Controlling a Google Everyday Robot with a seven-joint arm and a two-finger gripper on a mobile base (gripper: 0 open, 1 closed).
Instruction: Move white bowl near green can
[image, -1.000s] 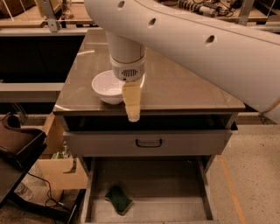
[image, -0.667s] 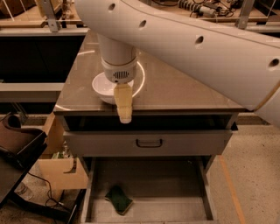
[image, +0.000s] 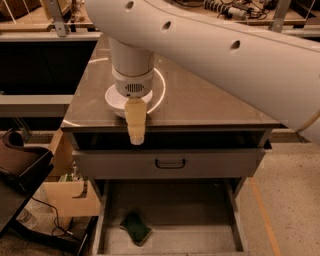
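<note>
White bowl (image: 113, 98) lies under the gripper (image: 136, 131) at the table's (image: 210, 106) front edge; the gripper is open.

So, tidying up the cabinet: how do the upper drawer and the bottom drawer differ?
The upper drawer shows its front and dark handle, inside hidden; the bottom drawer is pulled out, inside exposed, holding a green pad. Both sit under the table, where the gripper hangs at the front edge before the white bowl.

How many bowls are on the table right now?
1. The white bowl sits near the front edge of the table, partly behind the gripper hanging over it. The arm may hide others.
</note>
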